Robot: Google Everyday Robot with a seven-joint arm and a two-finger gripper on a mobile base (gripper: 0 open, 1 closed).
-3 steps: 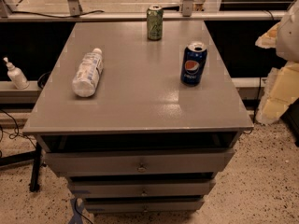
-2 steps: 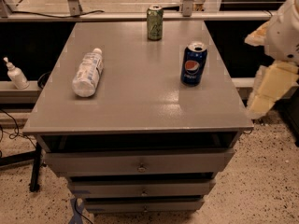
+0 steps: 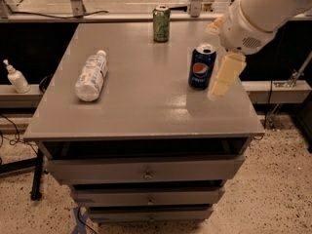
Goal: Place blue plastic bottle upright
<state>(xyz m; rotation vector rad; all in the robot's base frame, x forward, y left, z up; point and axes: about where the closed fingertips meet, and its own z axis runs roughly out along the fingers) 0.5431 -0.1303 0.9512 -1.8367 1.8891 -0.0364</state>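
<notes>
The blue plastic bottle [image 3: 91,76] lies on its side on the left part of the grey cabinet top [image 3: 146,111]. It is clear and ribbed, with a pale label, and its white cap points toward the back. My gripper [image 3: 217,57] hangs over the right side of the top, just right of the dark blue Pepsi can [image 3: 202,66] and far from the bottle. Its cream fingers [image 3: 225,76] stand apart and hold nothing.
A green can [image 3: 161,23] stands upright at the back middle of the top. A small white pump bottle [image 3: 14,77] stands on a ledge to the left, off the cabinet. Drawers are below the front edge. My arm's white body [image 3: 263,13] fills the upper right.
My arm and gripper have moved left from beyond the right edge to over the top, beside the Pepsi can. The bottle and both cans have not moved.
</notes>
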